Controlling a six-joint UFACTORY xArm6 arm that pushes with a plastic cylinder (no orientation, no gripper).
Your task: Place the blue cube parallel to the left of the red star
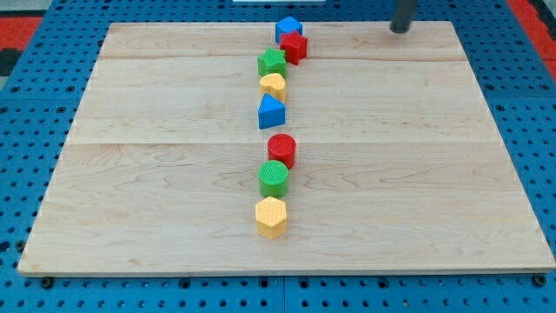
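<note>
A pale wooden surface [417,174], made of long planks with fine grain, lies on a blue pegboard [26,130] dotted with holes. Eight small plastic blocks with ribbed, printed-looking sides stand on it in a rough line running from the view's top to its bottom, near the middle.

At the top edge sits the blue cube [287,29], touching the red star [294,47] just below and to its right; the star's shape is hard to make out, reading as a chunky, notched red piece. Below and left of it is the green star [272,63], touching the yellow heart [273,84] beneath it. Next comes the blue triangle [271,111], a wedge with a sloped top, right up against the heart. Lower down are the red cylinder [281,149], then the green cylinder [274,177] against it, and last the yellow hexagon [271,216], close under the green one.

My tip [400,29] is a dark, smooth, round rod end at the view's top right, well apart from every block and right of the blue cube. The tool is a plain rod with no parts to spread or press together, and it pinches nothing
</note>
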